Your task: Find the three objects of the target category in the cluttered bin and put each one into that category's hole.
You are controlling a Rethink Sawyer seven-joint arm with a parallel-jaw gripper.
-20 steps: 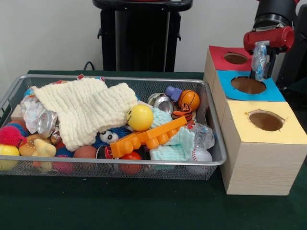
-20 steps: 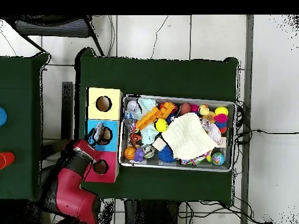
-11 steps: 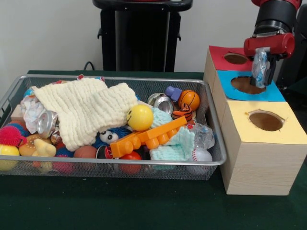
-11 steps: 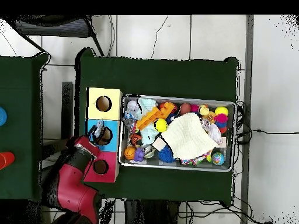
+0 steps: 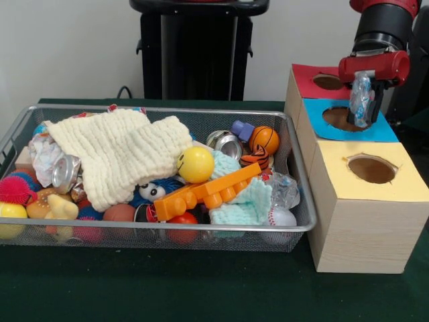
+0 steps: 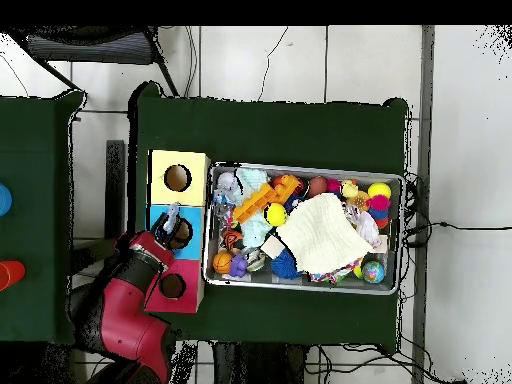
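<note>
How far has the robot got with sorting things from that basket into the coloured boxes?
Nothing shows as already dropped in; the holes' insides can't be seen. In hand: the gripper holds a crumpled clear plastic piece over the blue box's hole, apparently about to drop it. Left: the wire bin is full of clutter, with another crumpled plastic piece at its end nearest the boxes.
</note>
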